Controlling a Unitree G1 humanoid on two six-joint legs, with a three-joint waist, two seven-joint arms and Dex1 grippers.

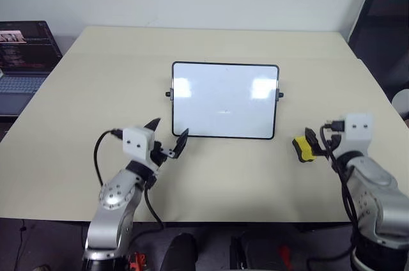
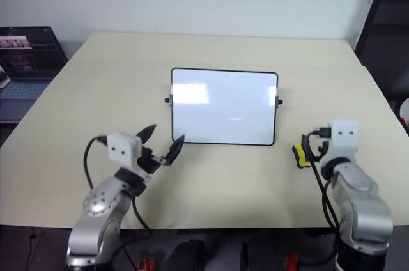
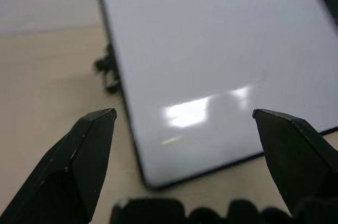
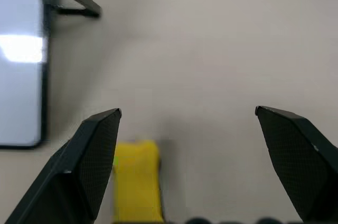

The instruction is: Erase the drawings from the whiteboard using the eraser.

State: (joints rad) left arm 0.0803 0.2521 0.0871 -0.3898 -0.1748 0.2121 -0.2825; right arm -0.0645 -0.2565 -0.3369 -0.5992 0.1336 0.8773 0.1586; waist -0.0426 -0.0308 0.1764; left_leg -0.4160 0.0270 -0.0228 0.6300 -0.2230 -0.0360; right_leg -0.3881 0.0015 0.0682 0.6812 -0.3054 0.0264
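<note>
Apparently done: whiteboard (image 1: 225, 100) is showing clean, eraser (image 1: 302, 148) is lying loose on the table (image 1: 115, 73).

Board is sitting mid-table, surface reading blank white with only glare patches; no blue drawings are showing in either head view or the left wrist view. Eraser is resting just off the board's right near corner, apart from the frame. Right gripper (image 4: 187, 115) is hovering beside it, jaws standing wide apart with nothing between them; its left finger (image 4: 84, 160) is sitting just beside the yellow block. Left gripper (image 3: 185, 115) is pointing at the board's near left corner, jaws also apart and empty. Risks, as judged: faint marker residue may be hiding under the glare; either arm, in pulling away, may be catching the eraser or nudging the board by its frame or side knob (image 1: 169, 94).
</note>
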